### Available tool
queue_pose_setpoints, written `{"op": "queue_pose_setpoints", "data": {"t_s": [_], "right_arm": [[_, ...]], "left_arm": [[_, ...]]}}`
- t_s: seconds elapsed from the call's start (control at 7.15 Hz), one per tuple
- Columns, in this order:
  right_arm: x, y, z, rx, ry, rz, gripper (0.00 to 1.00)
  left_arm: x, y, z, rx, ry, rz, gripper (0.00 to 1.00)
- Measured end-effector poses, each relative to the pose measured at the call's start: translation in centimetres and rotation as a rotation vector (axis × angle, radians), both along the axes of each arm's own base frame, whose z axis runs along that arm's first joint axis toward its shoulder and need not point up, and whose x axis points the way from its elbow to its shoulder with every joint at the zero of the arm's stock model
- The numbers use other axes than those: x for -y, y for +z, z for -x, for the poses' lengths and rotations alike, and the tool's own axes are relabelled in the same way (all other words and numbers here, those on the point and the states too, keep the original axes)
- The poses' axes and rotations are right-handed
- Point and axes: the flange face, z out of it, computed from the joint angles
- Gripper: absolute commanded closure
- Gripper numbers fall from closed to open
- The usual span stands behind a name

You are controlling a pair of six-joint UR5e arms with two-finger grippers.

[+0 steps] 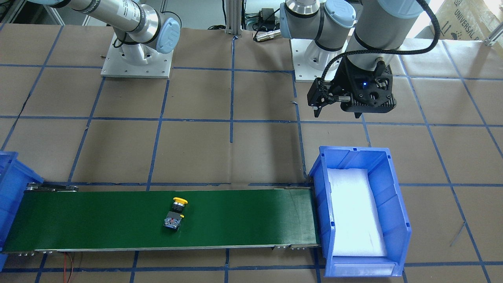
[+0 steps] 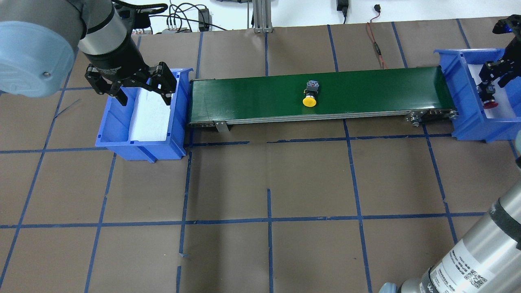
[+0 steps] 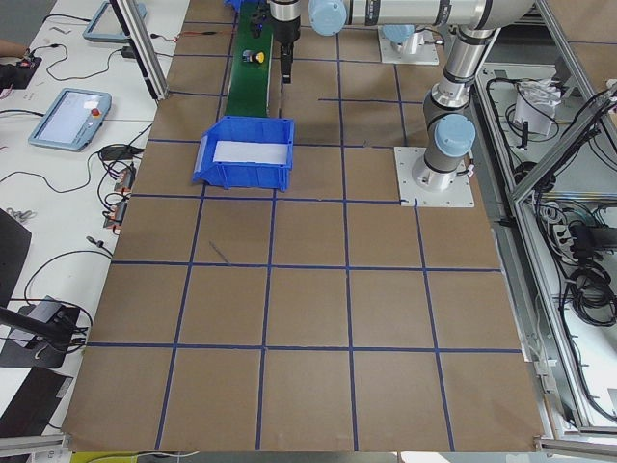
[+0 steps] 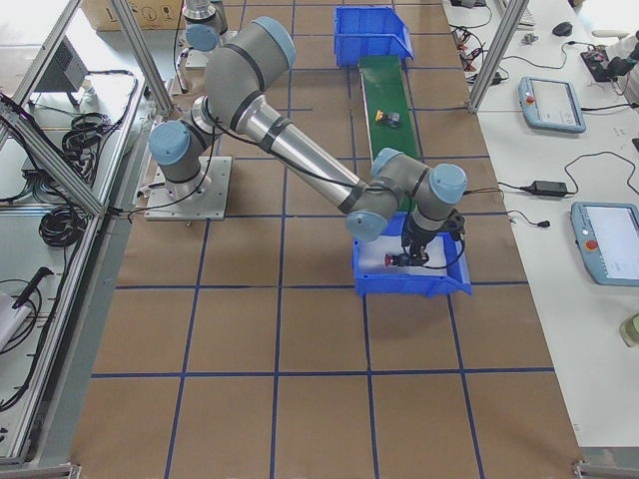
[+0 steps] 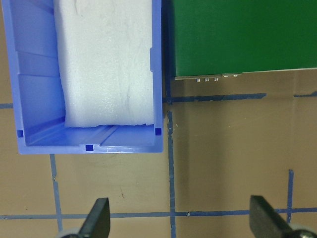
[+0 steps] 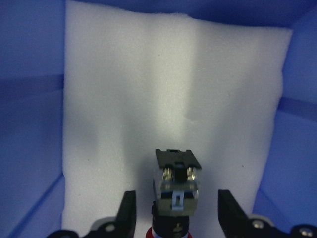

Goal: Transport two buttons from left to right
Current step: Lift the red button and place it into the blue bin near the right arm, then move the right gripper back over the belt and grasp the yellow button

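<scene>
The yellow button (image 2: 310, 94) lies on its side near the middle of the green conveyor belt (image 2: 366, 89); it also shows in the front view (image 1: 175, 212). The red button (image 6: 177, 191) rests on white foam in the right blue bin (image 2: 468, 122), lying on its side. My right gripper (image 6: 176, 198) is low in that bin, open, with a finger on each side of the red button and a gap on both sides. My left gripper (image 2: 144, 97) is open and empty above the left blue bin (image 2: 138, 142).
The left bin (image 5: 158, 74) holds only a white foam pad (image 5: 106, 59). The belt's ends sit against both bins. Brown paper with blue tape lines covers the table around them. Red wires (image 2: 376, 44) lie behind the belt.
</scene>
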Motion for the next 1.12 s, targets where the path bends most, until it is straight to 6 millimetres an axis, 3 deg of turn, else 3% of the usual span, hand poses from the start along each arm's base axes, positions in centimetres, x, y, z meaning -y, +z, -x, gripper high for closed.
{"op": "queue_pose_setpoints", "data": {"t_s": [0.14, 0.28, 0.42, 0.56, 0.7, 0.84, 1.12], "right_arm": [[0.2, 1.6, -0.3, -0.013, 0.009, 0.008, 0.08], [0.1, 4.9, -1.5, -0.021, 0.024, 0.014, 0.06], [0.0, 8.5, -4.2, -0.019, 0.051, 0.012, 0.04], [0.3, 11.3, -8.8, -0.017, 0.089, 0.012, 0.00], [0.7, 13.1, -15.2, -0.013, 0.120, 0.006, 0.00], [0.6, 13.6, -21.7, -0.001, 0.141, -0.014, 0.00], [0.0, 11.2, -33.8, 0.022, 0.102, -0.048, 0.00]], "left_arm": [[0.0, 0.0, 0.1, -0.001, -0.001, 0.000, 0.00], [0.0, 0.0, 0.1, -0.001, -0.001, 0.000, 0.00], [0.0, -0.1, 0.1, 0.000, -0.001, -0.001, 0.00], [0.0, -0.1, 0.2, 0.000, -0.002, -0.001, 0.00], [0.0, -0.1, 0.2, 0.000, -0.001, -0.001, 0.00], [-0.1, -0.1, 0.2, 0.000, 0.001, -0.002, 0.00], [-0.1, 0.0, 0.2, 0.002, 0.004, -0.001, 0.00]]}}
